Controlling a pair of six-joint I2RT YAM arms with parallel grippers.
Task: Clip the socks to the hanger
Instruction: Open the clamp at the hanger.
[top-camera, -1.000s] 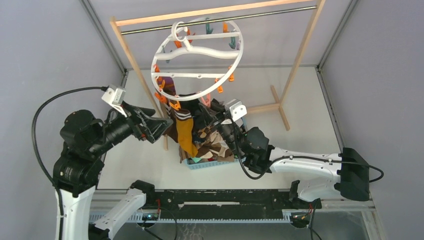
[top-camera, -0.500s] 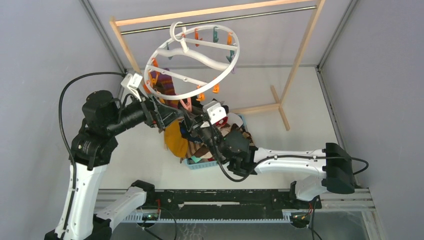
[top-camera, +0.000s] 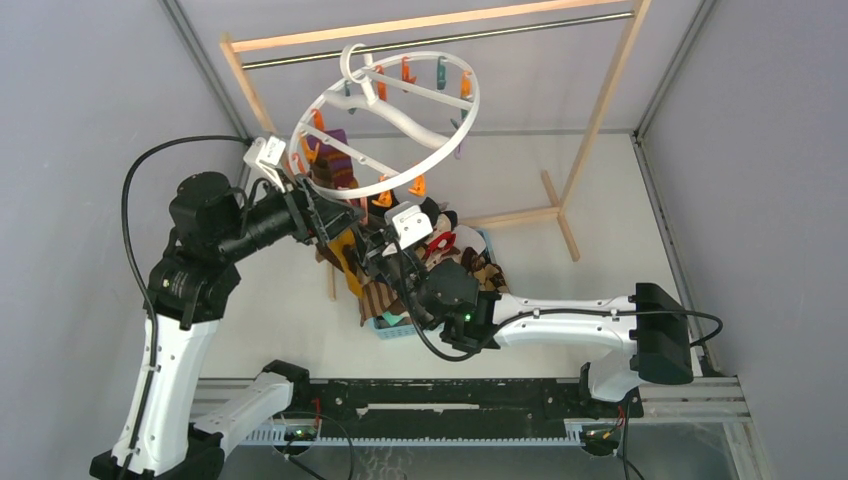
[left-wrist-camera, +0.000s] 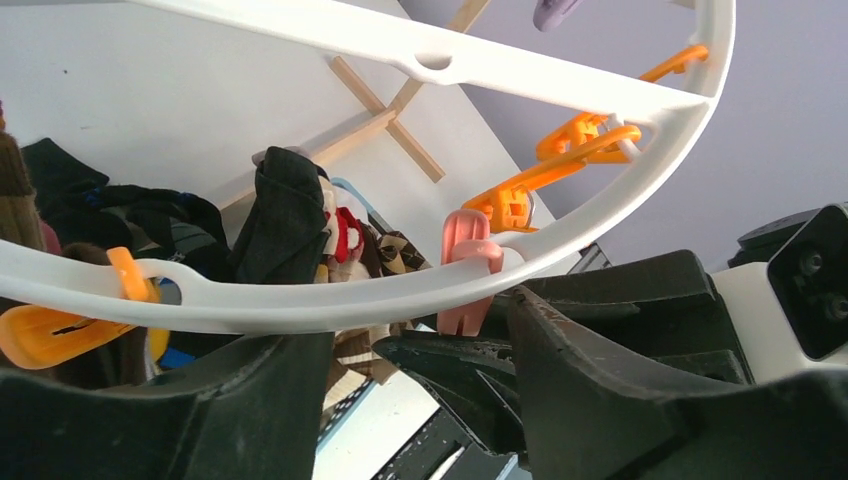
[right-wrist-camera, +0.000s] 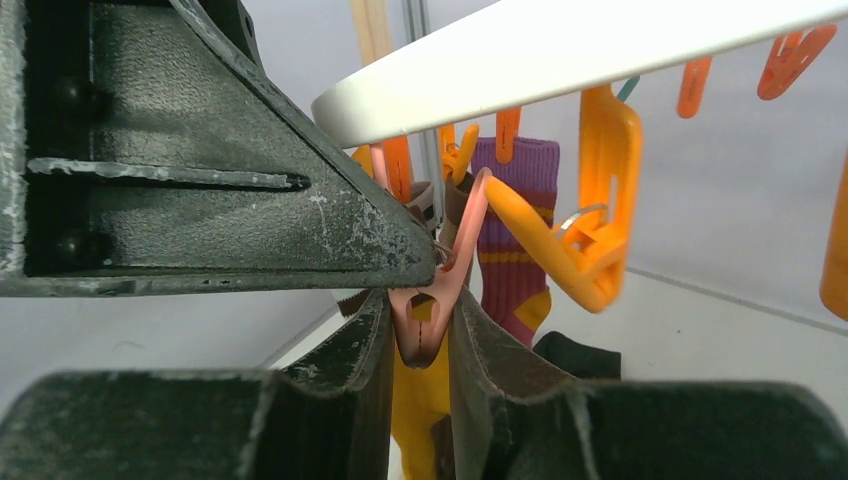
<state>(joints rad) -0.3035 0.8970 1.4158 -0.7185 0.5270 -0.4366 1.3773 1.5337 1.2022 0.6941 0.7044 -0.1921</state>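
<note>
Clipping step under way: the right pincer (right-wrist-camera: 420, 312) is clenched on a pink clothespin (left-wrist-camera: 466, 265) hanging from the white ring hanger (left-wrist-camera: 300, 303). The left pincer (left-wrist-camera: 420, 328) is released, its jaws either side of that clothespin; next it probably has to squeeze it open

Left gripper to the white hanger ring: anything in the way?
Nothing visible blocks it. The round white plastic hanger ring crosses above the open jaws of the left gripper. The pink plastic clothespin hanging from it sits within the gap, pinched by the right gripper, so closing there could catch it.
</note>
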